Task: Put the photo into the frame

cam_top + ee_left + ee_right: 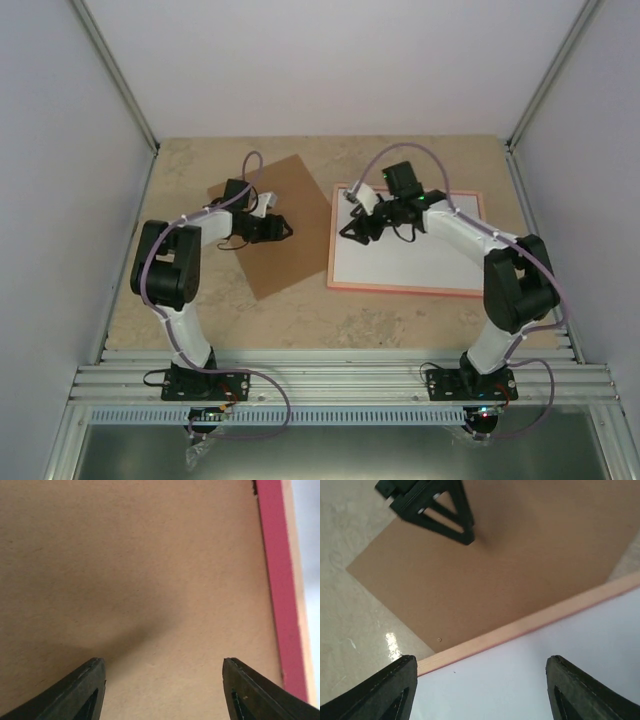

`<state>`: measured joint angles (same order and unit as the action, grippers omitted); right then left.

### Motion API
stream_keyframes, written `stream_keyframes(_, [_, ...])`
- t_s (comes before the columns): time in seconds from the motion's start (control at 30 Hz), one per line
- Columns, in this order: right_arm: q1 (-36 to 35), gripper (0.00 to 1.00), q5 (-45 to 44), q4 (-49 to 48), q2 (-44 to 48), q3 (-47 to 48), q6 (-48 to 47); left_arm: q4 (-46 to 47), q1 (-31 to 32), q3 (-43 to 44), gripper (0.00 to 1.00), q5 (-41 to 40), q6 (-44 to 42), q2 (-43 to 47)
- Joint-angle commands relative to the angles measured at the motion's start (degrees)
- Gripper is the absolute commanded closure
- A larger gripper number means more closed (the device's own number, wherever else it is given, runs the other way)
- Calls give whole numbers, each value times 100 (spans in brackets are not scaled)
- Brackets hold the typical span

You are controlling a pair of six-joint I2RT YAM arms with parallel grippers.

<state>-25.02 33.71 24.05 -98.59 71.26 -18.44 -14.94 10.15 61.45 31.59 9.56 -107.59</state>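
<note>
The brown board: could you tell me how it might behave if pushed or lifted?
The brown board looks thin and lies flat, so it probably slides easily on the glossy table and resists pinching. Its straight edges suggest stiffness.

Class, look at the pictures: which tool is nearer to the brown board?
Left. The left tool hovers directly above the brown board; the right tool hangs over the pink frame, just inside the edge facing the board.

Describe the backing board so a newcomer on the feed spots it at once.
On the beige table, look at the left half, beneath the left hand. The backing board is the flat sheet lying askew beside the pink frame; it alone is plain brown all over, while the frame has a pink border around white.
</note>
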Motion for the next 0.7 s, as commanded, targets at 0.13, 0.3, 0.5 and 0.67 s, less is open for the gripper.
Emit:
stream_keyframes(0.13, [-1306, 28, -885, -273, -335, 146, -1266, -1062, -450, -493, 37, -1453, -789, -11])
stream_keyframes(0.3, [-1948, 23, -909, 167, -865, 373, -2434, -1094, -496, -437, 38, -1475, -856, -36])
stream_keyframes(0.5, [-2387, 20, -1282, 561, -1550, 719, -3209, -1108, -496, -340, 38, -1555, -876, -105])
stream_keyframes(0.67, [-2477, 22, -1845, 918, -1915, 1003, -3339, -1127, -497, -445, 41, -1729, -945, -26])
